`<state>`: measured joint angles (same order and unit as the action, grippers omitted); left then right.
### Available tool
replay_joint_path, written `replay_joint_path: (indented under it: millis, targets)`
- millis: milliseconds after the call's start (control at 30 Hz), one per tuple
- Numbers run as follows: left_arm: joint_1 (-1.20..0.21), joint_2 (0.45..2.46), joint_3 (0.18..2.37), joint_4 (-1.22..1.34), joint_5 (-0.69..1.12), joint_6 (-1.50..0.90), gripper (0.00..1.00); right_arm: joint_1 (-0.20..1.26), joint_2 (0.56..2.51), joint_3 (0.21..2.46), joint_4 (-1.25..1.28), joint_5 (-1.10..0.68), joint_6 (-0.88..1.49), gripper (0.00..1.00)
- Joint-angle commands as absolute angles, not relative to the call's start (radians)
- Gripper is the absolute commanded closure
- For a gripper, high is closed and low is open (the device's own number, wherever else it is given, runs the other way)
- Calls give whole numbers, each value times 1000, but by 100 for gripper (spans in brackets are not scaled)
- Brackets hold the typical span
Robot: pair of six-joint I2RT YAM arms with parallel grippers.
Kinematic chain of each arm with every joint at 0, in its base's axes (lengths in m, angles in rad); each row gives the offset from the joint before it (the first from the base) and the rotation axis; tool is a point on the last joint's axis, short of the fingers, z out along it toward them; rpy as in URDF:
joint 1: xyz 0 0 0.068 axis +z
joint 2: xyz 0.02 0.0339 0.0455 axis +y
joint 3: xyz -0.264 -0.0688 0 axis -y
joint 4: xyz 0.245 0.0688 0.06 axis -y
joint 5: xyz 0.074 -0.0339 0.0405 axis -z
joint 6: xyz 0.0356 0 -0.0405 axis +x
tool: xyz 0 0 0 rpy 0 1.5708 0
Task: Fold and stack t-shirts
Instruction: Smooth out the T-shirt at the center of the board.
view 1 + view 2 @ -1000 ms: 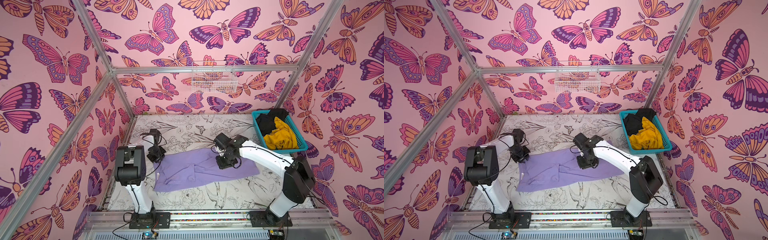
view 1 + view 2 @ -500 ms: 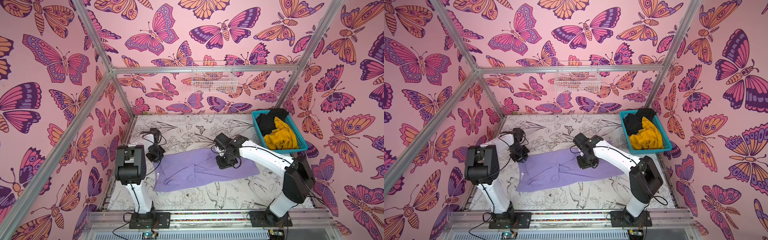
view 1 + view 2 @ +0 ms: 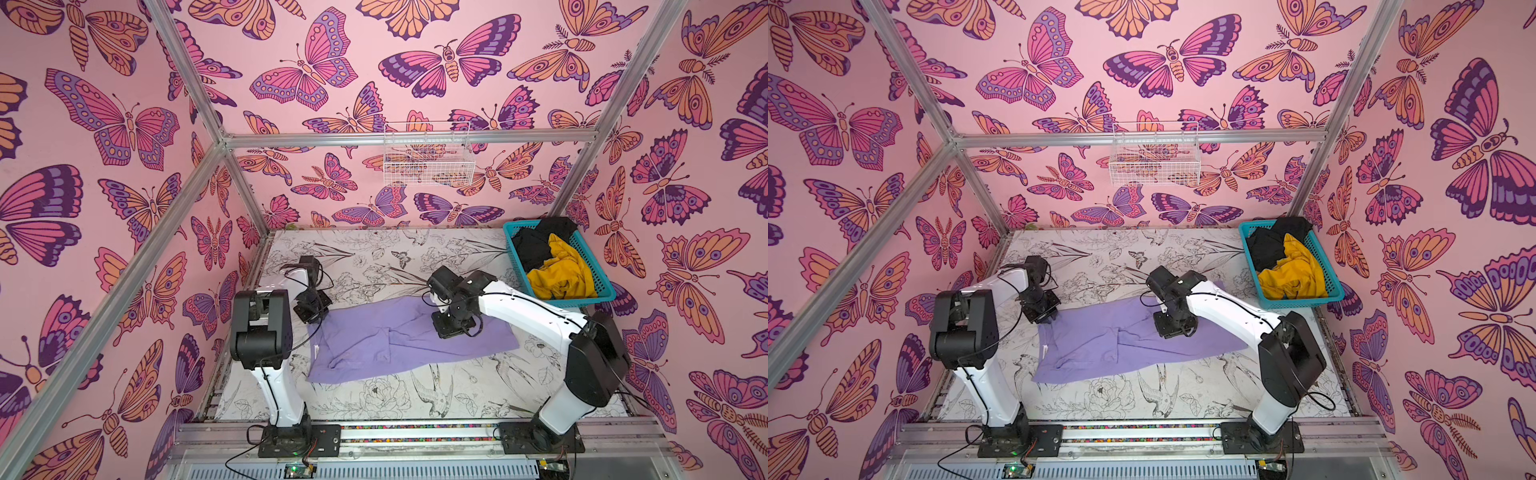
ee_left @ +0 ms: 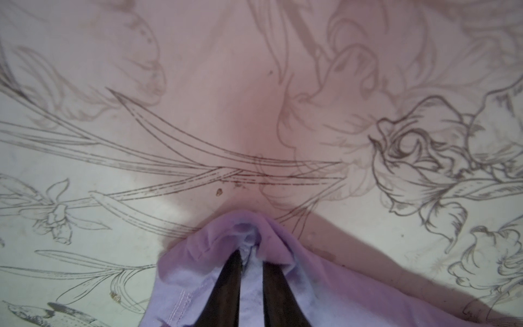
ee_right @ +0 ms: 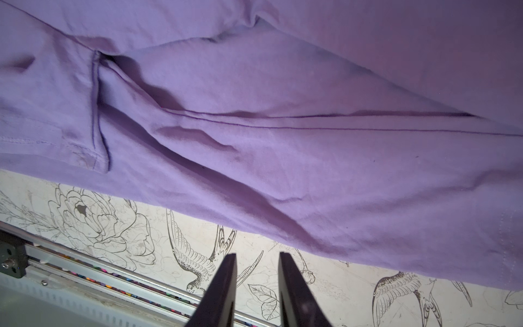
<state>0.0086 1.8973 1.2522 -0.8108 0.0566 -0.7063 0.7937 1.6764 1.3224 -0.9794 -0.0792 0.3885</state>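
We see the left pincer [image 4: 250, 259] pinching a bunched edge of the lavender t-shirt [image 3: 399, 345], which spreads from there across the table [image 3: 415, 399] to the right pincer [image 5: 257, 256]. The right pincer's jaws stand narrowly apart and hold nothing. Beyond it, well apart, the mustard t-shirt [image 3: 561, 274] and the black t-shirt [image 3: 536, 245] lie in the teal basket [image 3: 598, 297].

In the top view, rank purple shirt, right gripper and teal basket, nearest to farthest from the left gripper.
1. Purple shirt: pinched by the left gripper.
2. Right gripper: mid-table, rightward.
3. Teal basket: far right corner.
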Motion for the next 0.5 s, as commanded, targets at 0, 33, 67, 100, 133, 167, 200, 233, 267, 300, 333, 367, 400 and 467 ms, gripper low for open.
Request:
replay_joint_path:
  millis: [0,33,67,100,133,167,200,233,267,300,333,367,400,467]
  targets:
    - [17,1892,1242,-798,75,-686,85,791,1674,1316,-986,-72,382,69]
    - [15,1893,1242,-799,75,-687,89,791,1673,1315,-987,-70,381,69]
    - [16,1892,1242,-798,74,-686,93,791,1674,1314,-988,-67,381,69]
    - [15,1890,1241,-799,72,-686,98,791,1673,1313,-988,-67,383,69]
    - [17,1890,1241,-799,71,-686,100,791,1672,1311,-986,-68,383,69]
    - [15,1889,1241,-800,69,-687,100,791,1673,1311,-984,-69,385,69]
    - [15,1887,1238,-800,67,-689,100,790,1673,1309,-983,-70,386,69]
    - [16,1885,1238,-800,65,-691,100,790,1673,1309,-983,-71,386,69]
    - [16,1882,1237,-800,63,-692,100,791,1672,1309,-983,-72,386,69]
    - [15,1878,1235,-802,61,-693,100,790,1674,1310,-981,-73,387,69]
    - [15,1873,1233,-803,60,-692,100,791,1674,1309,-982,-73,387,69]
    - [15,1866,1232,-804,57,-693,100,790,1674,1309,-979,-73,386,69]
    - [15,1859,1233,-809,52,-693,100,791,1675,1308,-979,-73,385,69]
    - [13,1841,1236,-824,37,-694,100,790,1677,1307,-976,-74,386,69]
